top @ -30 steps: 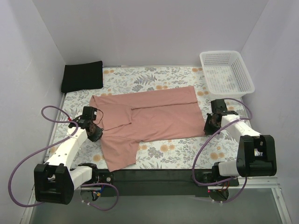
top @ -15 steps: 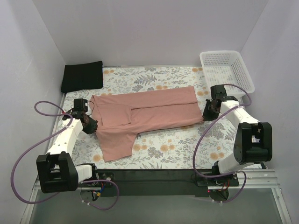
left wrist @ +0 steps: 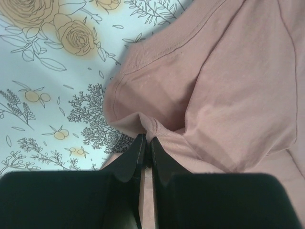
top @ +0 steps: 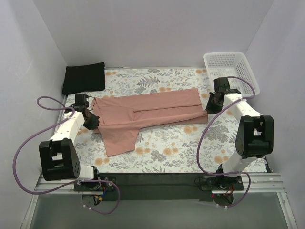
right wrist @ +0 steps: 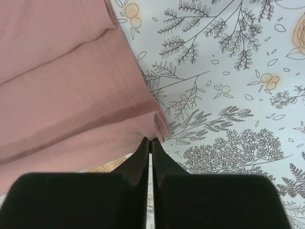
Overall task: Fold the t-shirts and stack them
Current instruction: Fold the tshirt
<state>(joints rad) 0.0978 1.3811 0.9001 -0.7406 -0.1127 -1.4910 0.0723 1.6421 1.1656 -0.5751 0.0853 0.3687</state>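
Left pincer [left wrist: 145,143] and right pincer [right wrist: 150,140] each nip the pink t-shirt [top: 152,112] by its near edge, mid-table. Over the last second I've carried that edge rearward, so the lengthwise fold is half laid.

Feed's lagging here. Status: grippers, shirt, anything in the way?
Left gripper shut on pink t-shirt, left end; right gripper shut on its right hem corner. Black t-shirt folded, far-left corner. White basket far right, nothing blocking.
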